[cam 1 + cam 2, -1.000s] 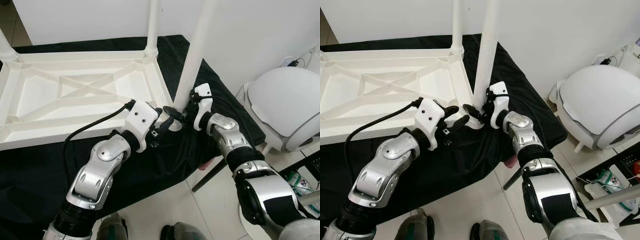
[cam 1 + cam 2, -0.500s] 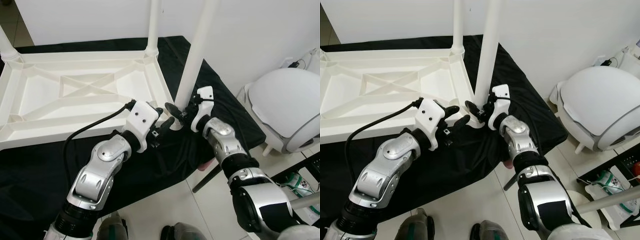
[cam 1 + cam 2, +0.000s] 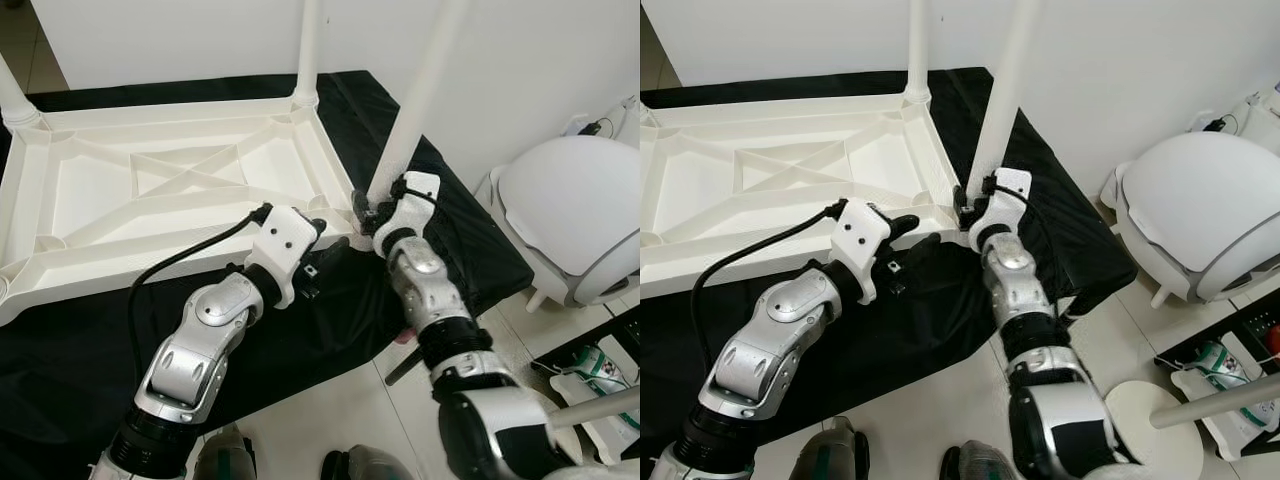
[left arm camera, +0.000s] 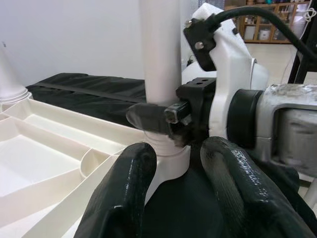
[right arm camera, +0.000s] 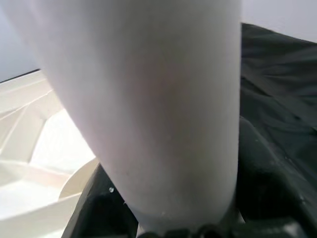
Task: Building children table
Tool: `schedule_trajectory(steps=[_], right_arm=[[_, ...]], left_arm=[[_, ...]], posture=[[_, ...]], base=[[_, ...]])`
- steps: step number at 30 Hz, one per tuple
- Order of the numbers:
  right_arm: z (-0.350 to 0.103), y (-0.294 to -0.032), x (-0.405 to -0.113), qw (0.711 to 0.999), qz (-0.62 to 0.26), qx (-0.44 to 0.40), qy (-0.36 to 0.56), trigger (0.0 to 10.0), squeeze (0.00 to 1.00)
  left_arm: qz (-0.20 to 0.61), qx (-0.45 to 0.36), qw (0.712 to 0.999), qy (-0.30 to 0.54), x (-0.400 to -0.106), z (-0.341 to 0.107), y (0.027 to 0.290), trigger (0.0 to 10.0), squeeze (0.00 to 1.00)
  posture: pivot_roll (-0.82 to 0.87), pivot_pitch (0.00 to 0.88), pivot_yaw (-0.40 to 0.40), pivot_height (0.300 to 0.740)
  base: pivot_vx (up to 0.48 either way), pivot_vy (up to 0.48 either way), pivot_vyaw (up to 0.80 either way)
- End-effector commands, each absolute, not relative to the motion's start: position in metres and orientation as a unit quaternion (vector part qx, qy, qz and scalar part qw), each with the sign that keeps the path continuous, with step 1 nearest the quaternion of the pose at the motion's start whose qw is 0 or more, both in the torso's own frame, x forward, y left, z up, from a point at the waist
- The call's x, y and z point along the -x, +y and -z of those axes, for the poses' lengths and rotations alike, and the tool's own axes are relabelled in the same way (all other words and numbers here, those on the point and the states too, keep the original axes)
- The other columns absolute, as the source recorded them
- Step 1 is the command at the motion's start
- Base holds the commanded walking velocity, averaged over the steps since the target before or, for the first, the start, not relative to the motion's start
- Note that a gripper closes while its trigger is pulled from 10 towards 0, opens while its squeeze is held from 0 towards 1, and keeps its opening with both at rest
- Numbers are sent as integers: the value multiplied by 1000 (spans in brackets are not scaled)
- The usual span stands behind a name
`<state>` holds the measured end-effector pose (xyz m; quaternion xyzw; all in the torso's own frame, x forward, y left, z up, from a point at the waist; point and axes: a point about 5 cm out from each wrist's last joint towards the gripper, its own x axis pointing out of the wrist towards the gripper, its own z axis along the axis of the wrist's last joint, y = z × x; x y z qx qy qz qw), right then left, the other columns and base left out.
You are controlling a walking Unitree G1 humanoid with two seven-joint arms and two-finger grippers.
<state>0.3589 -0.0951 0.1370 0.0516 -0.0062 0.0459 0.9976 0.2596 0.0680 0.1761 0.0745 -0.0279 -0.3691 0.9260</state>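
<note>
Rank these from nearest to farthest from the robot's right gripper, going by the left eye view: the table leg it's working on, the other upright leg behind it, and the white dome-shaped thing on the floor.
From the right gripper:
1. The near table leg, gripped at its base in the tabletop's corner.
2. The far upright leg, at the back corner, to the robot's left.
3. The white dome, on the floor far to the right.

- An upturned white table (image 3: 790,170) lies on a black cloth (image 3: 940,320).
- The right gripper (image 3: 970,203) clasps a white leg (image 3: 1002,100) at the table's near right corner.
- The left gripper (image 3: 908,240), fingers parted, hovers just beside that corner.
</note>
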Motion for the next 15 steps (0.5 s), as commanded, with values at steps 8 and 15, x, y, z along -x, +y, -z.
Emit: schedule_trajectory(steps=[8, 15], right_arm=[[-135, -86, -352, 995, -82, -64, 0, 10000, 1000], [-141, -93, -354, 990, -129, -48, -4, 10000, 1000]], left_arm=[[369, -73, 926, -28, -260, -176, 64, 10000, 0], [365, -72, 928, -29, -260, -176, 65, 10000, 0]], posture=[[-10, 9, -74, 740], [-4, 7, -79, 740]], base=[[0, 0, 0], [0, 0, 0]])
